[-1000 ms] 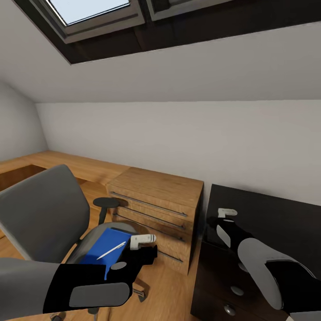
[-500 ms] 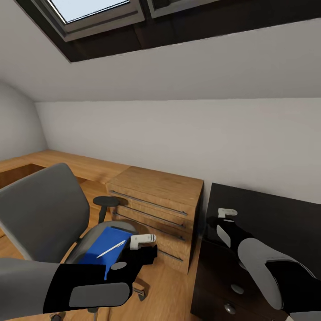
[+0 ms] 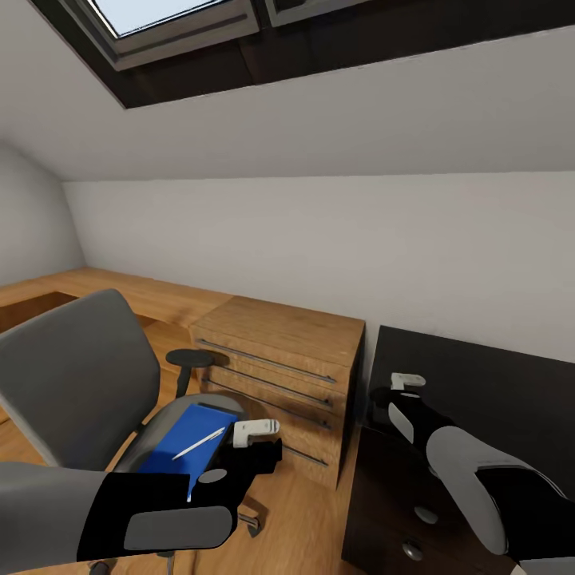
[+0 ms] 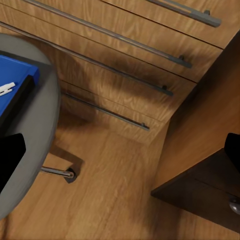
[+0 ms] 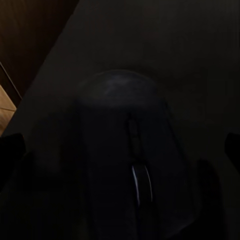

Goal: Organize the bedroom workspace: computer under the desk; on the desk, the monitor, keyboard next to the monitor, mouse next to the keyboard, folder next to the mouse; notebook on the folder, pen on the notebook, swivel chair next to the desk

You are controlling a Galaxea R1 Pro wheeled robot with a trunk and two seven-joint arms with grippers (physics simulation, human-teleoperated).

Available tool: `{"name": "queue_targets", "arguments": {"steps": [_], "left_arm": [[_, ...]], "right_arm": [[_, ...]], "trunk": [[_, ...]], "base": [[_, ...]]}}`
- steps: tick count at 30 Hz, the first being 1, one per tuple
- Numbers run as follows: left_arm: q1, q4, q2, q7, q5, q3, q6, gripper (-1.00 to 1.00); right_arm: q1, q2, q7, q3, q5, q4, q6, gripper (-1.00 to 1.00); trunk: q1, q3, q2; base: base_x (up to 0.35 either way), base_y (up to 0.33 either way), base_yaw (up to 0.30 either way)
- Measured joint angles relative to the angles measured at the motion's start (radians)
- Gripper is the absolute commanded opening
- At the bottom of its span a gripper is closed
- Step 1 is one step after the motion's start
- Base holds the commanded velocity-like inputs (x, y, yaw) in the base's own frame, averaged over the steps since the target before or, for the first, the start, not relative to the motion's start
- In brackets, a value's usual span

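Observation:
The grey swivel chair (image 3: 72,375) stands at the left with the blue folder (image 3: 184,439) lying on its seat. The white pen (image 3: 200,444) rests on top of the folder. A dark edge (image 4: 22,100) runs along the folder's side; I cannot tell whether it is the notebook. My left gripper (image 3: 257,438) hangs open beside the seat's right rim, above the floor. Over the near left corner of the black desk (image 3: 495,383), my right gripper (image 3: 406,385) is open. The dark mouse (image 5: 130,160) lies on the desk top between its fingers.
A light wooden drawer chest (image 3: 279,359) stands between chair and desk, close to both. The desk's drawer unit with round knobs (image 3: 413,549) is below my right arm. A wooden ledge (image 3: 120,291) runs along the grey wall. A skylight (image 3: 160,16) is overhead.
The whole picture has shifted slightly upward, so the camera has moved. Both arms keep the same pose, and the chair, folder and pen stay where they were.

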Motion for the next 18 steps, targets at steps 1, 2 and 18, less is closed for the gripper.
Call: {"name": "queue_targets", "arguments": {"steps": [1, 2, 18], "left_arm": [[0.000, 0.000, 0.000, 0.000, 0.000, 0.000, 0.000, 1.00], [0.000, 0.000, 0.000, 0.000, 0.000, 0.000, 0.000, 1.00], [0.000, -0.001, -0.001, 0.002, 0.000, 0.000, 0.000, 1.00]], "right_arm": [[0.000, 0.000, 0.000, 0.000, 0.000, 0.000, 0.000, 1.00], [0.000, 0.000, 0.000, 0.000, 0.000, 0.000, 0.000, 1.00], [-0.001, -0.001, 0.001, -0.001, 0.000, -0.013, -0.004, 1.00]], "trunk": [[0.000, 0.000, 0.000], [0.000, 0.000, 0.000], [0.019, -0.015, -0.035]], "base": [[0.000, 0.000, 0.000], [0.000, 0.000, 0.000], [0.000, 0.000, 0.000]]}}
